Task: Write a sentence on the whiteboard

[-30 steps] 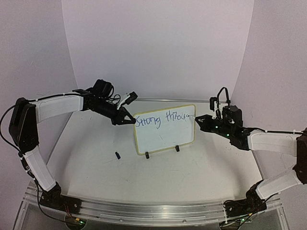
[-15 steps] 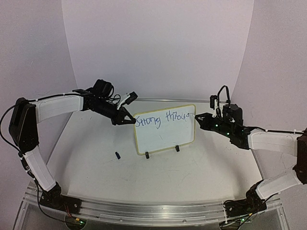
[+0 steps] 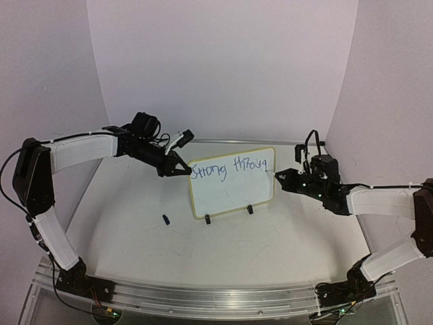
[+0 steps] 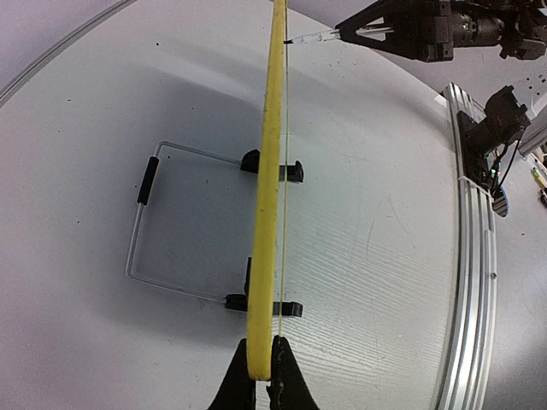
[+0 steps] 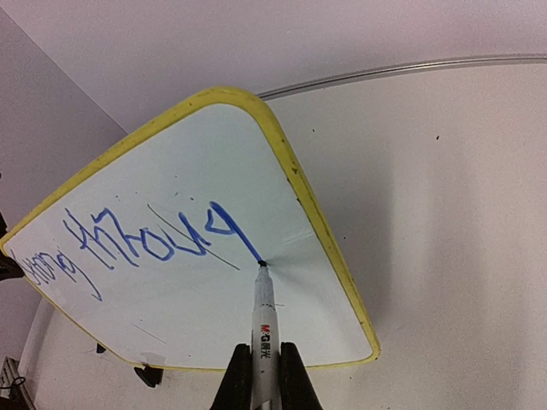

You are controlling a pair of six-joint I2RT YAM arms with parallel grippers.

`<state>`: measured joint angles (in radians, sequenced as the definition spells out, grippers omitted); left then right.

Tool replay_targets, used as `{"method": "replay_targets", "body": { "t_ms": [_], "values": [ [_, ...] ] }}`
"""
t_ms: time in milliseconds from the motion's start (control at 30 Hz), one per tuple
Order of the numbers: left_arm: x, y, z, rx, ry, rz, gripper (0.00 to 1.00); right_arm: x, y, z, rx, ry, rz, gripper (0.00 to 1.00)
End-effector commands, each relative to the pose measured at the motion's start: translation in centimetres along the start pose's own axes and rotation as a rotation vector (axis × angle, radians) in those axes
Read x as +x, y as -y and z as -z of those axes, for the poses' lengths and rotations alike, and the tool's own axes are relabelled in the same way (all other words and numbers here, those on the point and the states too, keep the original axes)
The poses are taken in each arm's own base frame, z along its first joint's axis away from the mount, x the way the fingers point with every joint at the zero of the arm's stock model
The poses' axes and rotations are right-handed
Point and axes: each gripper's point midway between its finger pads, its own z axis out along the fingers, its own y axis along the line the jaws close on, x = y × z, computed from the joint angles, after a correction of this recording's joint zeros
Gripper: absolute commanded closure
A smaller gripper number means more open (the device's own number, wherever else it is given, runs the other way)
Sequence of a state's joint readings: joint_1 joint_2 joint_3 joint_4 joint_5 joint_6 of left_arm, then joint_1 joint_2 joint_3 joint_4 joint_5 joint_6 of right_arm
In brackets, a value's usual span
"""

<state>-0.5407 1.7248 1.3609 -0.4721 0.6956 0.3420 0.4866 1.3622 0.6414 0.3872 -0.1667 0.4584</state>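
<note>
Top view, bottom edge: metal rail (image 3: 203, 296) carries both arm bases. Above it is the white table (image 3: 284, 237). A small dark cap (image 3: 165, 219) lies left of centre, well apart from both arms.

The whiteboard (image 3: 233, 193) stands at centre frame on two black feet (image 3: 249, 210), leaning slightly back. Blue handwriting runs along its top: "Strong throug". The last letter's tail slants down toward the right edge. In the left wrist view the board is seen edge-on, and a wire stand (image 4: 141, 231) reaches back from the feet and lies flat on the table.

The left claw (image 3: 181, 170) is pressed together on the board's left edge, near the upper corner. The left wrist view shows the yellow rim pinched between both fingers at bottom centre. The left arm climbs from its base at lower left to a high elbow at the left edge, and the forearm runs right toward the board.

The right claw (image 5: 265, 363) pinches a marker (image 5: 264, 329), and "M&G" is readable in red on the barrel. The tip touches the board face at the end of the blue tail, close to the yellow rim. The right arm's elbow sits at the right edge, and the forearm runs nearly level to the left, with the claw just beside the board's upper right corner.
</note>
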Motion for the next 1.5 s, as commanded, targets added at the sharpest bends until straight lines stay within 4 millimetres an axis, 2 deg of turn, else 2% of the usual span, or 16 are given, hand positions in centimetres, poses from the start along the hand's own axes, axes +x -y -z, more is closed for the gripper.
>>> {"method": "replay_targets", "body": {
  "t_ms": [0, 300, 467, 633, 933, 1233, 1467],
  "values": [
    [2.3, -0.4, -0.8, -0.038, -0.098, -0.003, 1.00, 0.3, 0.6, -0.5, 0.013, -0.003, -0.017, 1.00],
    [2.3, -0.4, -0.9, -0.036, -0.100, -0.004, 1.00, -0.3, -0.6, -0.5, -0.036, -0.004, -0.023, 1.00],
    [2.4, -0.4, -0.9, -0.038, -0.101, -0.004, 1.00, -1.4, -1.7, 0.0, -0.075, 0.017, -0.026, 1.00],
    [2.3, -0.4, -0.8, -0.039, -0.100, -0.005, 1.00, -2.9, -2.6, 1.2, -0.100, 0.065, -0.030, 1.00],
    [2.3, -0.4, -0.8, -0.039, -0.100, -0.005, 1.00, -5.0, -3.0, 3.6, -0.092, 0.148, -0.030, 1.00],
    [2.5, -0.4, -0.9, -0.041, -0.103, -0.003, 1.00, -4.7, -2.1, 2.9, -0.063, 0.136, -0.016, 1.00],
    [2.5, -0.4, -0.9, -0.038, -0.102, -0.004, 1.00, -6.2, -2.5, 2.6, -0.058, 0.170, 0.007, 1.00]
  ]
}}
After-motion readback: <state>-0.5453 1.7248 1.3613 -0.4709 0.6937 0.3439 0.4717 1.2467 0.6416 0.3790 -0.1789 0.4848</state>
